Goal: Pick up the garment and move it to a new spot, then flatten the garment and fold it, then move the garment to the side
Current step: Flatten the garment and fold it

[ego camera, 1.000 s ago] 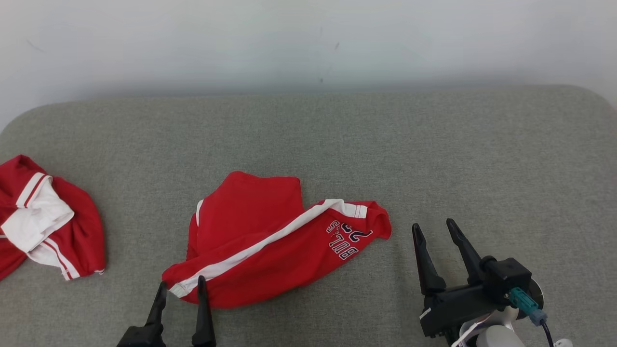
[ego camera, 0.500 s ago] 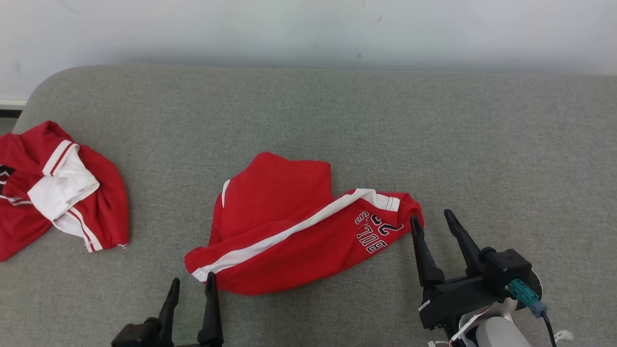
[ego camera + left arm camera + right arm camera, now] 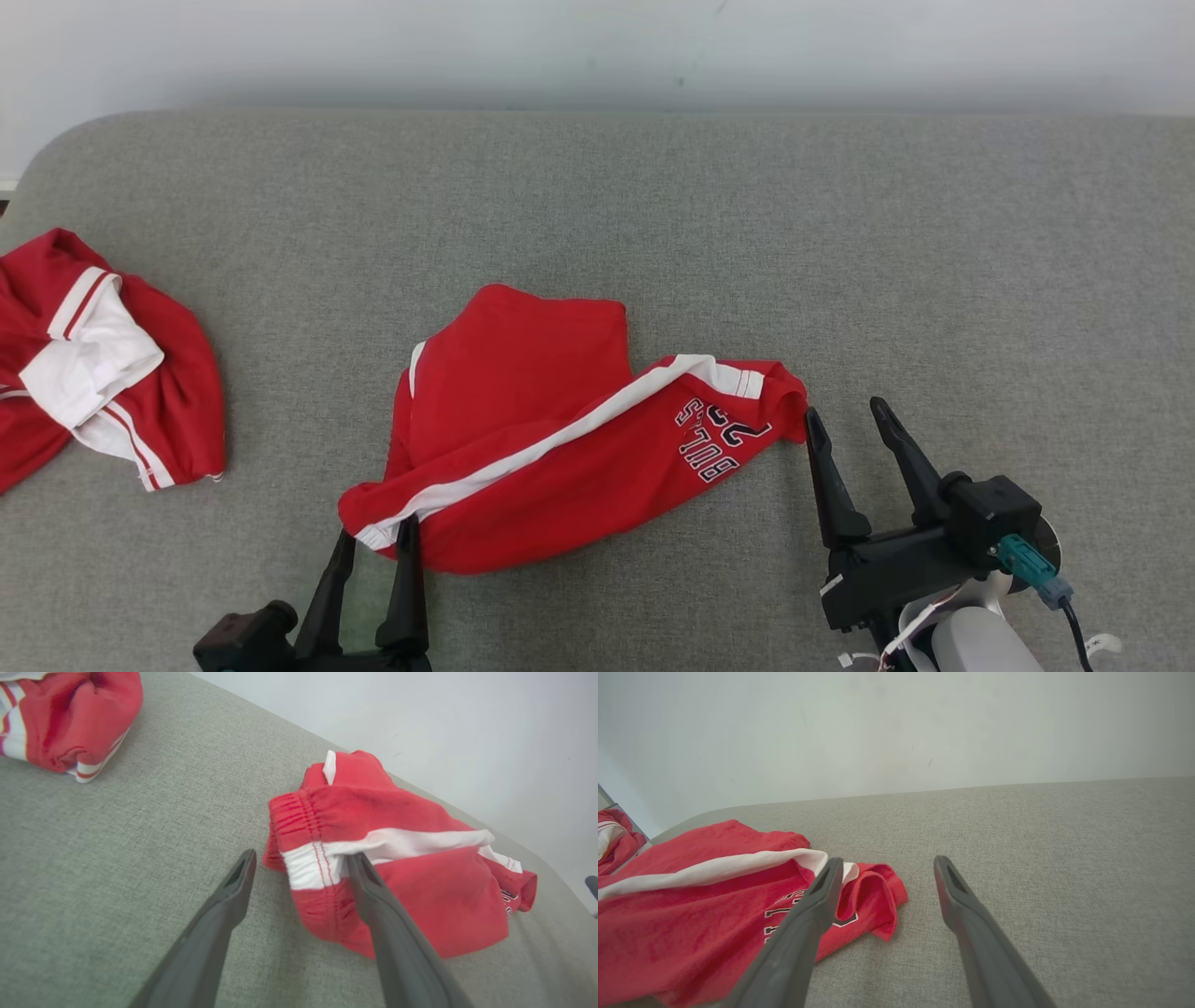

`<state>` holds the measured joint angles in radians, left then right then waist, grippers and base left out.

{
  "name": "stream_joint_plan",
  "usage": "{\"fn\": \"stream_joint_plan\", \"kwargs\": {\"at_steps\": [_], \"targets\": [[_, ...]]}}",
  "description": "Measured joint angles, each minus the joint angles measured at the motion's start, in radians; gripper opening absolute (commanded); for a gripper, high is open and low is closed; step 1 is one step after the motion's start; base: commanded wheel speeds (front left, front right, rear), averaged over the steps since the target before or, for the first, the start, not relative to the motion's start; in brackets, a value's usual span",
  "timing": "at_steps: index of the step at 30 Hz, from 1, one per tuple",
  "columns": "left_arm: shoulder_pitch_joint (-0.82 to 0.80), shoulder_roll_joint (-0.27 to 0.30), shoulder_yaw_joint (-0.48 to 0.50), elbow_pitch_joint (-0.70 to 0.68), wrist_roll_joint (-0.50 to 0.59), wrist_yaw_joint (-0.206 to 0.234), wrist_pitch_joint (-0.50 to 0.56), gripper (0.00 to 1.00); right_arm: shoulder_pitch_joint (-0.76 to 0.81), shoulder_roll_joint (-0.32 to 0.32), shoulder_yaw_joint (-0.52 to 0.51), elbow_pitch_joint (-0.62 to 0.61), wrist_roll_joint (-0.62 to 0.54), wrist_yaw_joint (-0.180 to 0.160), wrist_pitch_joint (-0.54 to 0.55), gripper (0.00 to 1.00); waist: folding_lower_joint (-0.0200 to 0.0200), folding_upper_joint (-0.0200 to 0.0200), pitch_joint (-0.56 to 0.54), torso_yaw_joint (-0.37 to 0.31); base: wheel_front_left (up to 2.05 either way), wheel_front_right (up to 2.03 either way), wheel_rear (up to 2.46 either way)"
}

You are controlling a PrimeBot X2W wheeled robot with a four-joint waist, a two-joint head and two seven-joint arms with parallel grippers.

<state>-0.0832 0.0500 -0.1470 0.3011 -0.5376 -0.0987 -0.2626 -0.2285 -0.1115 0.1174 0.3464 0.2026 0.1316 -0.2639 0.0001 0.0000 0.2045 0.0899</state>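
On the grey fabric surface, in front of a white wall, a pair of red basketball shorts lies crumpled slightly left of centre in my head view. A white side stripe runs along the shorts. The dark print "BULLS 23" sits near the leg hem and reads upside down from my side.

Left tool: jaws wide, nothing gripped. In the left wrist view the tool straddles the waistband corner. One finger is over bare grey fabric just beside the shorts. The other crosses the white stripe where it meets the elastic gathers. I cannot tell whether either finger touches the cloth.

Right tool: jaws wide, empty. Its inner fingertip is at the folded leg hem on the shorts' right end. In the right wrist view the tool has that finger over the hem fold, and the outer finger is over bare fabric. A teal connector shows on the wrist housing.

A second red-and-white garment lies bunched at the far left edge, well apart from the shorts.
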Motion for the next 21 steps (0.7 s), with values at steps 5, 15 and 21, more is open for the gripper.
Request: {"fn": "stream_joint_plan", "kwargs": {"at_steps": [5, 15, 21], "targets": [[0.0, 0.0, 0.01, -0.023, 0.0, -0.016, 0.0, 1.0, -0.001, 0.0, -0.006, -0.008, 0.0, 0.0, 0.0, 1.0, 0.0, 0.0, 0.005, 0.004, 0.0, 0.0, 0.0], [0.006, 0.0, -0.02, -0.034, -0.01, -0.026, 0.0, 0.78, -0.003, 0.001, -0.006, -0.012, 0.0, 0.0, 0.0, 1.0, -0.0001, 0.0, 0.01, 0.025, 0.0, 0.0, 0.0], [0.001, 0.0, -0.034, -0.065, -0.022, -0.03, 0.0, 0.0, -0.008, 0.0, -0.005, -0.015, 0.0, 0.0, 0.0, 1.0, -0.0001, 0.0001, 0.017, 0.033, 0.0, 0.0, 0.0]]}}
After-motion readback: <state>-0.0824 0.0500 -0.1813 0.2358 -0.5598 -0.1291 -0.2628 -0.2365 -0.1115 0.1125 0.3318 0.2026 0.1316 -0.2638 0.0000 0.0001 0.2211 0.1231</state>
